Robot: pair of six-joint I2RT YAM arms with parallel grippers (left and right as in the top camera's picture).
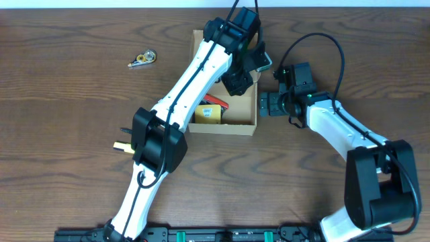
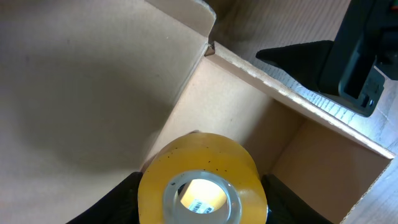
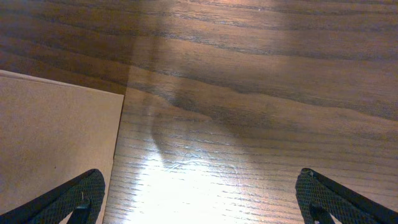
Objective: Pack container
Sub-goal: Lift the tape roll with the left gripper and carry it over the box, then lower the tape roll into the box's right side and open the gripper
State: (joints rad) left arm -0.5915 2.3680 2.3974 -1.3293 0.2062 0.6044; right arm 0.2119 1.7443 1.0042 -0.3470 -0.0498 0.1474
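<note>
The open cardboard container (image 1: 223,128) sits mid-table (image 1: 60,107), with a yellow packet (image 1: 207,113) in its near end. Over its far end, the left gripper (image 1: 240,79) clasps a yellow tape roll (image 2: 200,177) above the interior. At the container's 3 o'clock, the right gripper (image 3: 199,202) is splayed wide, holding nothing. A small dispenser (image 1: 142,59) lies at 10 o'clock.

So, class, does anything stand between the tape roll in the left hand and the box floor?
Nothing visible. The left hand holds the tape roll over bare cardboard in the box; the yellow packet lies toward the other end.
</note>
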